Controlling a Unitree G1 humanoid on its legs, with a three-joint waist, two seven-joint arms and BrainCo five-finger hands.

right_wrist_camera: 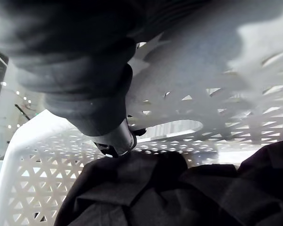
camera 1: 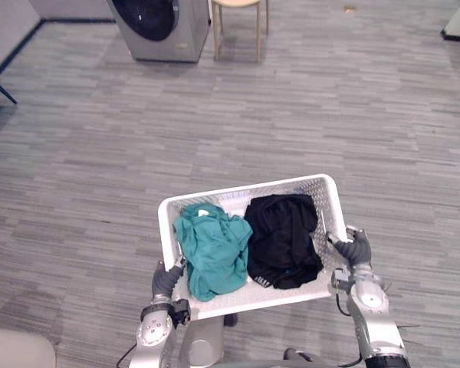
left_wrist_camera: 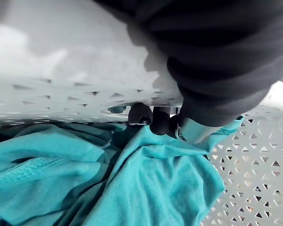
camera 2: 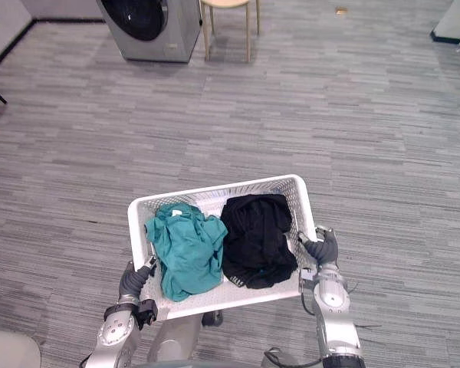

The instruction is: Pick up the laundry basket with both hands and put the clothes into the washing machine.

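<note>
Fingers (left_wrist_camera: 140,113) of L hand (camera 1: 167,280) & R hand (camera 1: 356,249) curled thru laundry basket (camera 1: 215,195) end slots, so clothes (camera 1: 212,249) btwn them sit level for carry.

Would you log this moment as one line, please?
white perforated plastic basket: gripped, left hand, right hand | inside: teal garment, black garment | grey washing machine: ahead

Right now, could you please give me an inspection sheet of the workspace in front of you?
surface: grey plank floor.
job's things: white laundry basket holds a teal garment and a black garment side by side; washing machine far ahead, to the left.
clutter: small brownish scrap on the far floor.
hands: left hand and right hand each curled on the basket's rim.
cables: black ones by the robot's arms.
surroundings: wooden stool beside the washing machine.
</note>
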